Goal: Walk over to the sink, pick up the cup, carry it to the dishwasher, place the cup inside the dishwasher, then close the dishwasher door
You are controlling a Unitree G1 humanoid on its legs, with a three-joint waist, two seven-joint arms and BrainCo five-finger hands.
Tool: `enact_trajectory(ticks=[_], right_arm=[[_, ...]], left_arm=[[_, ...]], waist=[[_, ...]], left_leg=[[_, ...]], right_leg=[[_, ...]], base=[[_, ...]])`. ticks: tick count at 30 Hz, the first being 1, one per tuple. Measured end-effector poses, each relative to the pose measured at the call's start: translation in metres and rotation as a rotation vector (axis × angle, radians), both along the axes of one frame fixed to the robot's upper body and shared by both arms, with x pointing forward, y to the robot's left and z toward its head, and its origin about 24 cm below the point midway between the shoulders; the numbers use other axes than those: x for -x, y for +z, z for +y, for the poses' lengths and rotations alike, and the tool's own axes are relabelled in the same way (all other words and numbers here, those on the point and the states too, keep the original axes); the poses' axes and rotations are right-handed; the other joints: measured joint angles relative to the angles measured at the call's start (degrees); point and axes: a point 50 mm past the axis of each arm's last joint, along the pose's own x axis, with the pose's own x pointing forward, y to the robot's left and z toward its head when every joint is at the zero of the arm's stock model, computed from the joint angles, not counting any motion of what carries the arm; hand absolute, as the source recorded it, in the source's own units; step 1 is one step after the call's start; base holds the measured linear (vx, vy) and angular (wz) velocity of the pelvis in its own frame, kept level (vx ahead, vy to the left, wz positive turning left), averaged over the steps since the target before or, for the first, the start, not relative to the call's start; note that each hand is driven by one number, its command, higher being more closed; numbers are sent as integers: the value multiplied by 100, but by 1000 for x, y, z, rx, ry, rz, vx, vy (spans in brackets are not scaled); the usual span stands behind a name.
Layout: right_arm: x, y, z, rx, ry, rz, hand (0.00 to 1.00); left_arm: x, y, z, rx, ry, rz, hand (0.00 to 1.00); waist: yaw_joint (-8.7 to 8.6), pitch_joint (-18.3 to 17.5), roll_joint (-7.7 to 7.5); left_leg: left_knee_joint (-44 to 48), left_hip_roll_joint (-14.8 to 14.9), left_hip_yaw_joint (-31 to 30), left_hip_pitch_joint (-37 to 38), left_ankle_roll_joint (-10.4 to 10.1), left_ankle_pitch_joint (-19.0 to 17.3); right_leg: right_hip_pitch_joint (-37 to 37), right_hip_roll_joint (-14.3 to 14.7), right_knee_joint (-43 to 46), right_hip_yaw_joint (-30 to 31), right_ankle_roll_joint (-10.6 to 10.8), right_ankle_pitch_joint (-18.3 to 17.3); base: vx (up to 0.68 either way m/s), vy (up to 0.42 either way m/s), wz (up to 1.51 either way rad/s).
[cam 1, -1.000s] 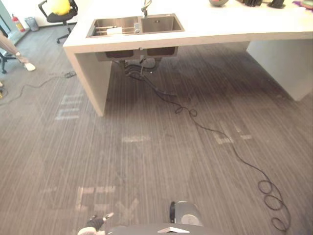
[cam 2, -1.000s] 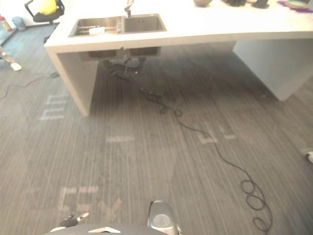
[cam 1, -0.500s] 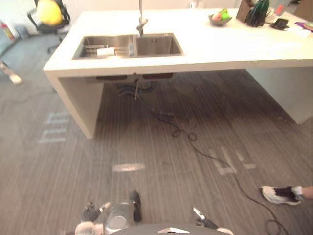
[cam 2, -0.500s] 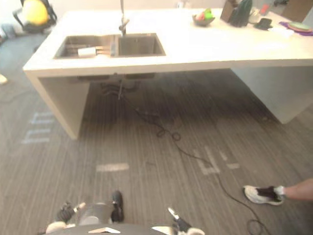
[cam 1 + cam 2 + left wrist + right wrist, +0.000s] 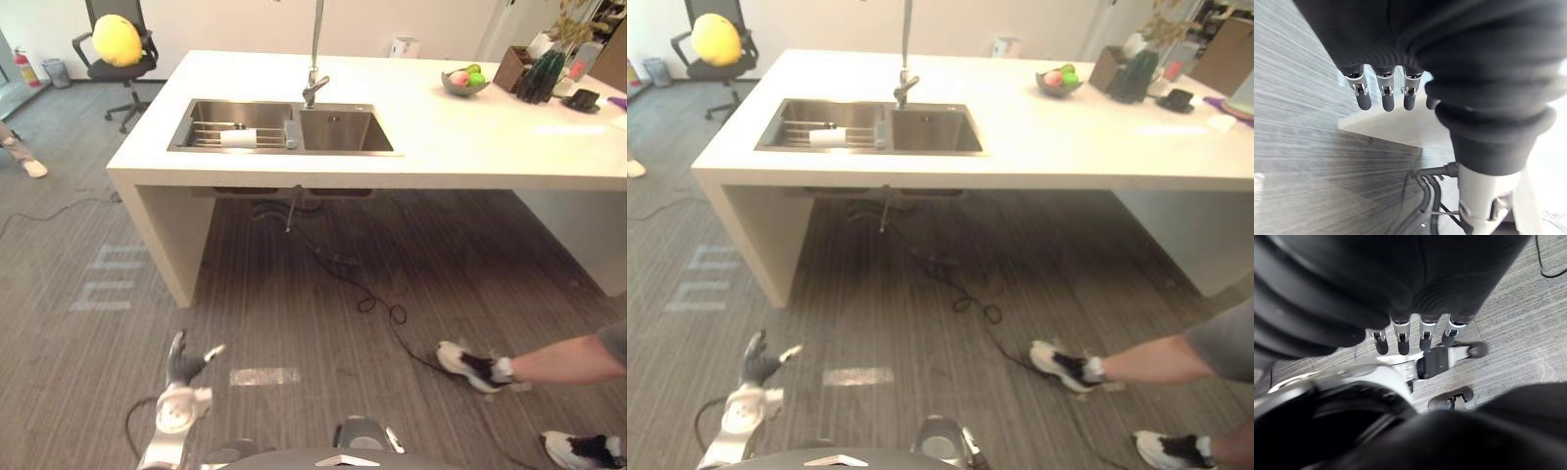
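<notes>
the cup (image 5: 238, 138) lies at 11 o'clock in the left basin of the sink (image 5: 343, 129), well apart from both hands. the left hand (image 5: 182, 367) at 7 o'clock and the right hand (image 5: 1400, 340) hang relaxed and empty. the view has lifted since a moment ago, so the walk-up looks unfinished.

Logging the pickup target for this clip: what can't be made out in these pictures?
- cup, eye views: it is in the left basin of the sink, but too small to tell whether it has a handle or which way its mouth faces.
- person, eye views: cut off by the right edge, so only legs and shoes can be seen.
- items at the countertop's far right, eye views: too small to name.
</notes>
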Motion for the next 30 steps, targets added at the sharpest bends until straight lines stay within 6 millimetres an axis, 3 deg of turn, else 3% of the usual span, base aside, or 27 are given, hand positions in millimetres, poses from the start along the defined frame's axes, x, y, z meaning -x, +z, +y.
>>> enact_trajectory(ticks=[1, 2, 4, 6, 8, 9, 10, 11, 12, 13, 15, 16, 18, 20, 21, 22, 23, 24, 25, 27, 28, 30], right_arm=[[6, 0, 0, -2, -2, 13, 0], [13, -1, 2, -8, -5, 30, 0], [34, -3, 12, -38, -11, 97, 0], [47, -4, 27, -76, 8, 147, 0], [49, -3, 29, -88, 18, 146, 0], [48, -2, 29, -97, 42, 144, 0], [47, -2, 29, -100, 47, 143, 0], [46, -1, 25, -97, 60, 151, 0], [45, 1, 24, -97, 75, 151, 0], [45, 2, 26, -98, 89, 159, 0], [48, 3, 17, -65, 80, 182, 0], [50, 3, 9, -38, 64, 190, 0], [53, 4, -1, -12, 65, 210, 0], [57, 3, -7, 3, 64, 234, 0], [57, 3, -11, 14, 65, 232, 0], [57, 4, -13, 22, 66, 231, 0], [58, 4, -19, 46, 47, 230, 0], [60, 5, -23, 56, 29, 233, 0], [56, 2, -19, 62, -5, 238, 0], [55, 0, -8, 42, -49, 236, 0], [54, -1, -4, 37, -66, 232, 0], [53, -2, -1, 27, -81, 221, 0]], left_arm=[[-4, 4, -4, 7, -11, -17, 0], [-11, 14, -8, 18, -22, -63, 0], [-21, 34, -11, 25, -43, -153, 0], [-30, 60, -15, 29, -50, -271, 0], [-35, 78, -25, 10, -90, -351, 0], [-37, 89, -38, -18, -141, -405, 0], [-37, 91, -40, -26, -153, -417, 0], [-36, 104, -50, -49, -191, -472, 0], [-34, 123, -59, -61, -217, -547, 0], [-34, 145, -65, -63, -227, -642, 0], [-30, 172, -60, -104, -176, -761, 0], [-28, 185, -50, -145, -107, -823, 0], [-23, 203, -32, -198, 15, -914, 0], [-13, 226, -11, -263, 155, -1040, 0], [-10, 236, -5, -290, 199, -1103, 0], [-9, 240, -4, -303, 210, -1129, 0], [-5, 250, -6, -319, 200, -1186, 0], [-5, 253, -8, -324, 193, -1200, 0], [-7, 255, -7, -351, 156, -1198, 0], [-11, 259, -13, -391, 38, -1196, 0], [-15, 260, -19, -414, -60, -1184, 0], [-25, 258, -29, -442, -206, -1143, 0]], waist=[[-51, -2, 33], [-91, -4, 66], [5, -7, 95], [25, -12, 139], [-7, -43, 268], [-23, -153, 539], [-29, -166, 577], [-62, -146, 590], [-121, -144, 603], [-110, -125, 641], [10, -65, 679], [56, -46, 655], [173, -74, 705], [340, -85, 684], [352, -98, 678], [347, -131, 678], [341, -214, 729], [336, -274, 806], [249, -356, 570], [260, -430, 247], [255, -447, 132], [228, -499, 46]], left_leg=[[-31, 39, -97, 73, -18, -41], [-35, 92, -186, 191, -88, -152], [-18, 107, -259, 443, -203, -463], [96, 118, -405, 687, -241, -870], [259, 217, -538, 807, -308, -1218], [335, 500, -531, 962, -518, -1381], [453, 533, -489, 937, -563, -1360], [1217, 590, -260, 756, -805, -1231], [2699, 745, -33, 207, -1260, -911], [4468, 1091, 163, -590, -1407, -470], [5830, 1529, 326, -1269, -1252, -517], [5879, 1660, 364, -1600, -1152, -618], [5284, 1752, 463, -1964, -1059, -781], [3499, 1725, 527, -2042, -912, -723], [2307, 1655, 423, -1950, -884, -475], [1686, 1589, 278, -1908, -892, -246], [523, 1504, -93, -1756, -907, 754], [298, 1514, -223, -1735, -1068, 1243], [70, 1358, -123, -1493, -1247, 1237], [-348, 1185, 146, -1154, -1188, 1274], [-469, 1098, 265, -1028, -1151, 1267], [-585, 1032, 390, -874, -1091, 1236]], right_leg=[[2, 109, -640, -84, 25, 78], [13, 328, -1990, -82, 57, 452], [-57, 540, -3448, -36, 36, 1123], [-255, 567, -3531, -42, -63, 1367], [-344, 584, -3166, -35, -307, 1866], [-429, 733, -2600, -135, -430, 1642], [-431, 731, -2491, -163, -466, 1527], [-355, 677, -2172, -236, -428, 1171], [-76, 681, -2152, -281, -427, 891], [344, 791, -2310, -342, -430, 685], [1137, 946, -2658, -369, -446, 502], [1542, 976, -2965, -327, -422, 470], [1896, 956, -3314, -142, -384, 482], [2175, 833, -3689, 161, -227, 551], [2249, 768, -3808, 296, -165, 566], [2244, 742, -3822, 353, -106, 552], [2244, 757, -3837, 559, 78, 448], [2245, 811, -3841, 642, 175, 386], [2282, 605, -3800, 774, 301, 304], [2246, 366, -3697, 938, 312, 306], [2234, 252, -3655, 1044, 336, 324], [2230, 171, -3583, 1052, 406, 419]], base=[[-21, 41, 57], [39, 26, 50], [222, -32, 28], [386, -131, 25], [575, -148, 35], [635, -107, 26], [701, -102, 23], [513, -76, 28], [451, -111, 39], [284, -116, 33], [339, -131, -5], [462, -101, -28], [148, -81, -59], [-115, -117, -94], [-102, -41, -65], [-72, 58, -71], [-3, 128, -59], [153, 216, -62], [240, 218, -42], [271, 224, -42], [182, 177, -34], [112, 164, -31]])
